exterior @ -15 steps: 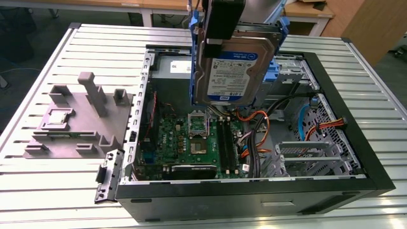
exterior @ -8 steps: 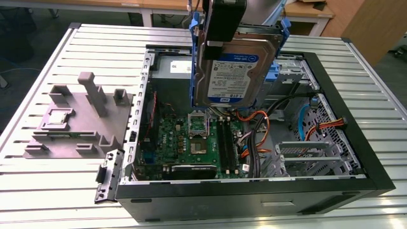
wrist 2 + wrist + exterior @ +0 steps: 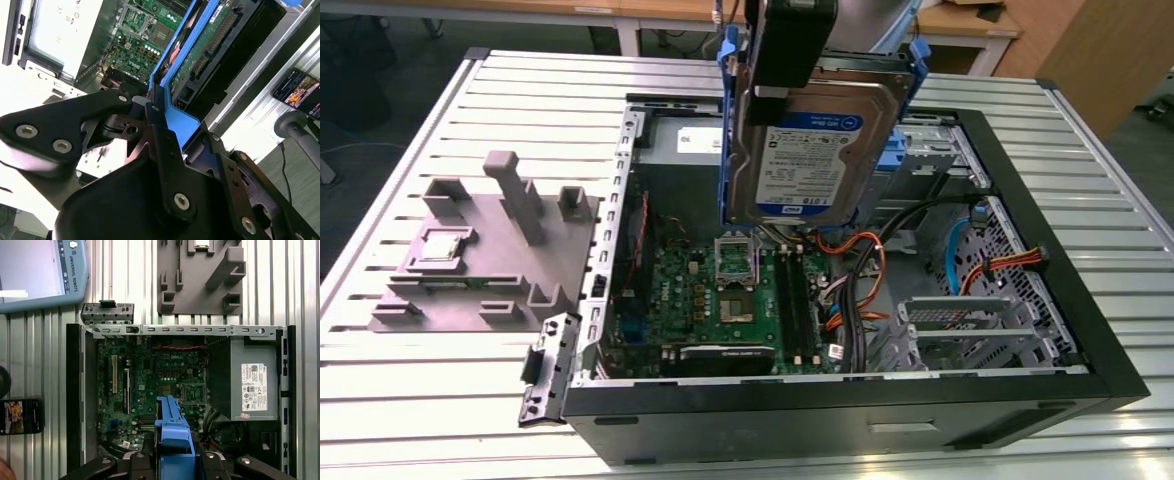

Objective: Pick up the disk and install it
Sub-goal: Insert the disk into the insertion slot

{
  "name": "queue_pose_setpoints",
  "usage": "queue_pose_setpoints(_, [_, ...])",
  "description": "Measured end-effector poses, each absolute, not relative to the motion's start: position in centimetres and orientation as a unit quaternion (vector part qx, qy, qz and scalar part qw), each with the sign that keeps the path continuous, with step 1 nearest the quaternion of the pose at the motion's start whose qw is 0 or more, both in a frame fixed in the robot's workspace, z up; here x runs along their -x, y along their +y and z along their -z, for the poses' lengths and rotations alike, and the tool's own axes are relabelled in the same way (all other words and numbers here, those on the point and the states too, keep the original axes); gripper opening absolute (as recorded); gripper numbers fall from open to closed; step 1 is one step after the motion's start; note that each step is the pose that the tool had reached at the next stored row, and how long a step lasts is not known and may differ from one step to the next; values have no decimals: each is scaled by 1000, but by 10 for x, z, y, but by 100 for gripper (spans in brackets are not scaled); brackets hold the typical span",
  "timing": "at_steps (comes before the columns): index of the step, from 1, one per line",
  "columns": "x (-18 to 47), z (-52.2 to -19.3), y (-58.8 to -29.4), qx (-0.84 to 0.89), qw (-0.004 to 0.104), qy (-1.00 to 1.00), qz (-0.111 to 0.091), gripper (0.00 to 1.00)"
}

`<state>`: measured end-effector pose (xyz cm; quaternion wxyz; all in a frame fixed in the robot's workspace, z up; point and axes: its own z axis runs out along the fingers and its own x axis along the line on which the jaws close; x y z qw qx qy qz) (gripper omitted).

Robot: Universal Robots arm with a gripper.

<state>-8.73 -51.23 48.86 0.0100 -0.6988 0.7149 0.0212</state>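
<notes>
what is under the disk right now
The open computer case: the disk, held in the pincer, hangs above its green circuit board. The patch of board straight beneath is covered by the disk itself.

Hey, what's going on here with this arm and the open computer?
The robot arm's gripper is shut on the silver-grey hard drive in its blue plastic carrier, holding it upright above the open black computer case. The drive hangs over the green motherboard, not yet seated in any bay. A grey plastic fixture block lies on the slatted metal table beside the case.
</notes>
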Motion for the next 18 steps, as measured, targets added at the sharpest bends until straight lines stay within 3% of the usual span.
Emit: queue_pose_setpoints(18, [76,-488,-512,699,10,715,-21,36])
